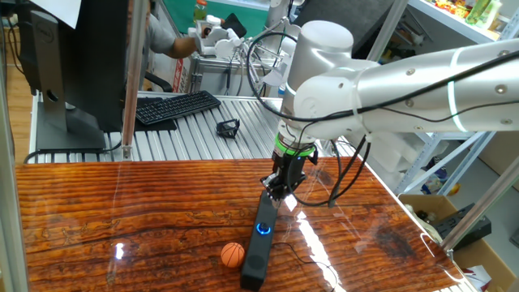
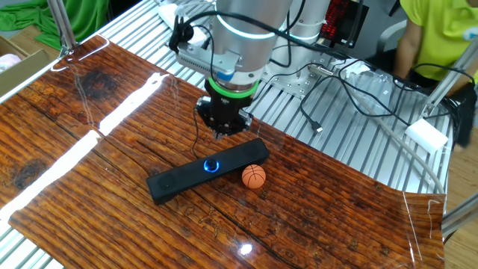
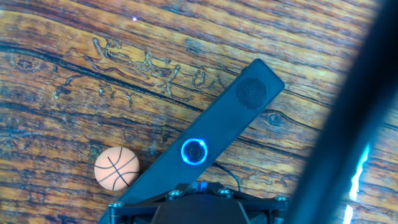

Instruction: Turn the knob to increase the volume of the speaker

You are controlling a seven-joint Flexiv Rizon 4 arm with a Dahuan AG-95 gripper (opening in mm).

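The speaker (image 1: pixel 258 247) (image 2: pixel 179 178) (image 3: pixel 242 106) is a long slim black bar lying flat on the wooden table. Its knob (image 1: pixel 263 228) (image 2: pixel 213 165) (image 3: pixel 194 151) is a small round black dial ringed with blue light, near the bar's middle. My gripper (image 1: pixel 276 191) (image 2: pixel 222 133) (image 3: pixel 198 186) hangs a little above the table by the speaker's far side, close to the knob and apart from it. Its fingers are shut with nothing between them. An orange ball (image 1: pixel 233 254) (image 2: pixel 254 175) (image 3: pixel 117 168) rests against the speaker's side.
A black keyboard (image 1: pixel 174 106) and a small black object (image 1: pixel 229 127) lie on the ribbed metal surface behind the wooden top. A thin cable (image 3: pixel 227 174) runs from the speaker. Loose cables (image 2: pixel 351 90) trail across the metal slats.
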